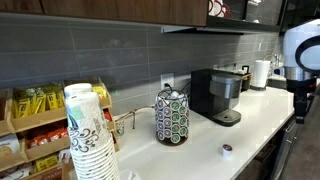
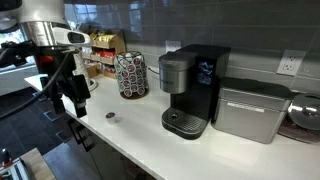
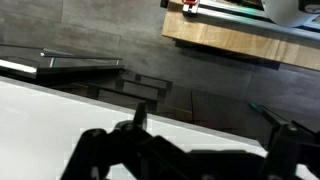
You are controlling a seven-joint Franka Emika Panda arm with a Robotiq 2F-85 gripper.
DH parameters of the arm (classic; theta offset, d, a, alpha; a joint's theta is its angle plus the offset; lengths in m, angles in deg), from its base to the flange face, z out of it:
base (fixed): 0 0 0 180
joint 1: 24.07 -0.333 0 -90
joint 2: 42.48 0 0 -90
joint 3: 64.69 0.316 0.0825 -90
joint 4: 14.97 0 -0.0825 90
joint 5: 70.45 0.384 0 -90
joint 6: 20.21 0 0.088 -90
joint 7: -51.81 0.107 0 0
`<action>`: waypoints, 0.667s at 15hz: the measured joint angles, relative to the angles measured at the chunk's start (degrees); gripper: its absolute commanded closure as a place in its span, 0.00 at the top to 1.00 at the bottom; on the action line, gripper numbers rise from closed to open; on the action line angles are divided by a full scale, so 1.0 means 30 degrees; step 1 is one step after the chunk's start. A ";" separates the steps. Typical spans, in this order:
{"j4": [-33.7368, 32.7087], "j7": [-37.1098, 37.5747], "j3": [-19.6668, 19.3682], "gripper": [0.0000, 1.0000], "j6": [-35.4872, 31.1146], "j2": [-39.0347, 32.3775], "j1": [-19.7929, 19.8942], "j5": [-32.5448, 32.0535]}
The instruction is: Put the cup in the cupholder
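Observation:
The cup is a tiny round pod (image 1: 227,151) lying alone on the white counter near its front edge; it also shows in an exterior view (image 2: 111,115). The cupholder is an upright wire carousel (image 1: 171,117) lined with pods and stands further back on the counter; it also shows in an exterior view (image 2: 130,75). My gripper (image 2: 75,101) hangs at the counter's end, beside and above the pod and apart from it; it also shows at the frame's edge in an exterior view (image 1: 300,106). In the wrist view its fingers (image 3: 205,122) are spread open and empty. The pod is out of the wrist view.
A black coffee machine (image 2: 190,90) stands next to the carousel, with a grey metal box (image 2: 250,110) beside it. A tall stack of patterned paper cups (image 1: 88,135) and a wooden rack of tea packets (image 1: 35,120) stand at the far end. The counter edge (image 3: 60,100) drops to dark floor.

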 measured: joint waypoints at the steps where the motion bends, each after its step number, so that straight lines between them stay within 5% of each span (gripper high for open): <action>1: -0.0002 0.0000 0.0000 1.00 0.0000 0.0001 0.0000 0.0000; 10: 0.0221 0.0203 -0.0059 1.00 -0.1336 -0.0105 -0.0998 0.0633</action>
